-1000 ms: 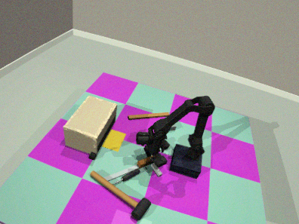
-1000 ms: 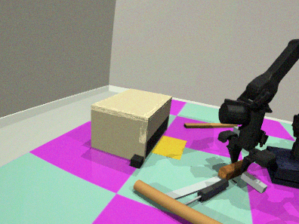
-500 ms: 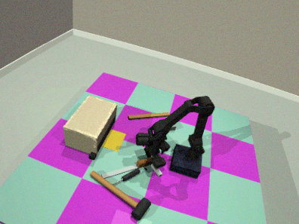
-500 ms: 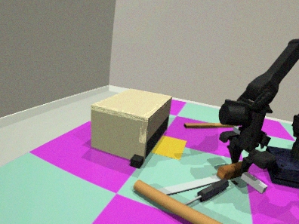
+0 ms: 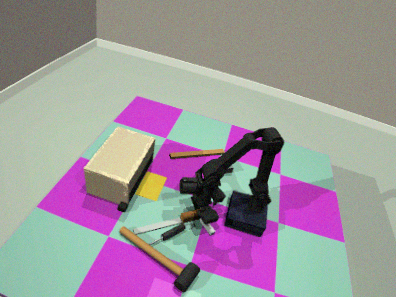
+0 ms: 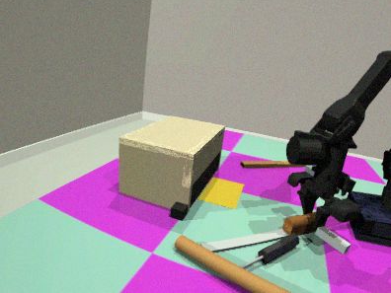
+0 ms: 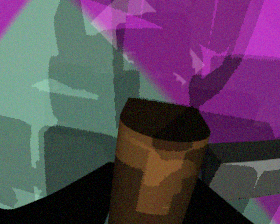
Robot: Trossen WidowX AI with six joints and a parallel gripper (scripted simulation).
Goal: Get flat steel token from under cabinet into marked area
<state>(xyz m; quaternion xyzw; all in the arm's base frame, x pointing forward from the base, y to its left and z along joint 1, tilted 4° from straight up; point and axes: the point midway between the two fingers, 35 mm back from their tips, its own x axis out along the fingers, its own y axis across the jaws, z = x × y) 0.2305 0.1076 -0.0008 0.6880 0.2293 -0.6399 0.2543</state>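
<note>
The pale cabinet (image 5: 120, 154) (image 6: 155, 177) stands at the left, with a dark band low on its front. The steel token is not visible in any view. The marked area is a yellow square (image 5: 152, 186) (image 6: 223, 192) on the table in front of the cabinet. My gripper (image 5: 198, 213) (image 6: 313, 219) is shut on the brown handle (image 7: 160, 175) of a tool with a long, flat, pale blade (image 5: 160, 226) (image 6: 242, 241). The blade points toward the end of the mallet's handle, low over the table and outside the yellow square. Whether it touches the table is unclear.
A black-handled screwdriver (image 5: 173, 232) (image 6: 278, 250) lies close beside the blade. A mallet (image 5: 155, 251) (image 6: 222, 265) lies nearer the camera. A grey bar (image 5: 207, 226) (image 6: 334, 240) (image 7: 250, 180) is beside the gripper. A wooden stick (image 5: 196, 153) (image 6: 272, 164) lies behind. A black block (image 5: 122, 206) (image 6: 179, 210) is at the cabinet's near corner.
</note>
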